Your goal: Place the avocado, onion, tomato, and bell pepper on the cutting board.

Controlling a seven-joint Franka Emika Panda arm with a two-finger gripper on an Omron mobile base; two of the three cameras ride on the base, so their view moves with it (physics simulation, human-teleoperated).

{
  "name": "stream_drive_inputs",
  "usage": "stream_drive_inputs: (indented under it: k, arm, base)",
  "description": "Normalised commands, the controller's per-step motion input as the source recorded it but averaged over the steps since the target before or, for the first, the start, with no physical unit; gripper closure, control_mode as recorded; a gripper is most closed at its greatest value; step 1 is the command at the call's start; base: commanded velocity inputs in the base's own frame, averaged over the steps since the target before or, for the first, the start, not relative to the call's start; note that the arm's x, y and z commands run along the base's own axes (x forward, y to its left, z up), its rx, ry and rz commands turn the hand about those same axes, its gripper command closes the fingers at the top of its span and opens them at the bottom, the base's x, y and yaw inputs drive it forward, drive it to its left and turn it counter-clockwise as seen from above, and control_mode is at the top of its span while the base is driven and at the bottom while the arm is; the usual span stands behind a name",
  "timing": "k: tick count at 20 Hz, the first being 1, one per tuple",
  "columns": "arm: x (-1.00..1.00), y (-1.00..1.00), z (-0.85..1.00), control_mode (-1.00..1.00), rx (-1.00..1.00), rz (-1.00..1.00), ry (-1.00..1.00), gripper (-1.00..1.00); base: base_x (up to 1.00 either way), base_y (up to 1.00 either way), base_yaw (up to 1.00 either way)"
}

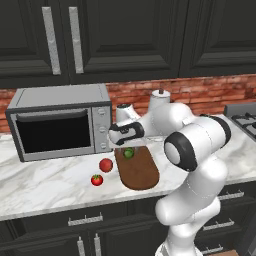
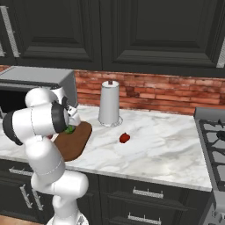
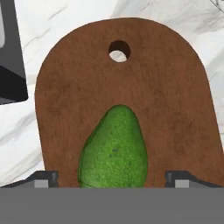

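Observation:
The dark brown cutting board lies on the marble counter to the right of the microwave. The green avocado rests on the cutting board, below its hanging hole. My gripper hangs just over the avocado, open, with one fingertip on each side and a gap to the fruit. Left of the board sit a plain red ball, probably the onion, and a smaller red tomato with a green top. A red bell pepper lies on the counter right of the cutting board.
A grey microwave stands against the brick wall, close to the board's left. A white paper towel roll stands behind the board. The stove borders the counter at the right. Dark cabinets hang overhead.

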Motion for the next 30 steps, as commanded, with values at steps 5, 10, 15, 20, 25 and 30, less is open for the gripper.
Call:
stream_drive_inputs:
  k: [5, 10, 15, 20, 25, 30]
  arm:
    - [-0.07, -0.07, 0.32, -1.00, 0.00, 0.00, -0.02, -1.00]
    - [-0.10, -0.34, 0.20, -1.00, 0.00, 0.00, 0.00, -1.00]
    - [-0.11, -0.50, 0.14, -1.00, 0.01, -0.01, -0.01, -1.00]
    - [-0.11, -0.49, 0.10, -1.00, 0.02, -0.03, -0.02, -1.00]
    - [-0.04, -0.55, 0.02, -1.00, 0.01, -0.05, 0.00, -1.00]
    - [-0.01, -0.56, 0.01, -1.00, 0.01, -0.05, 0.00, -1.00]
  base:
    - [0.00, 0.00, 0.00]
    - [0.00, 0.00, 0.00]
    - [0.00, 0.00, 0.00]
    - [0.00, 0.00, 0.00]
    - [0.00, 0.00, 0.00]
    - [0.00, 0.00, 0.00]
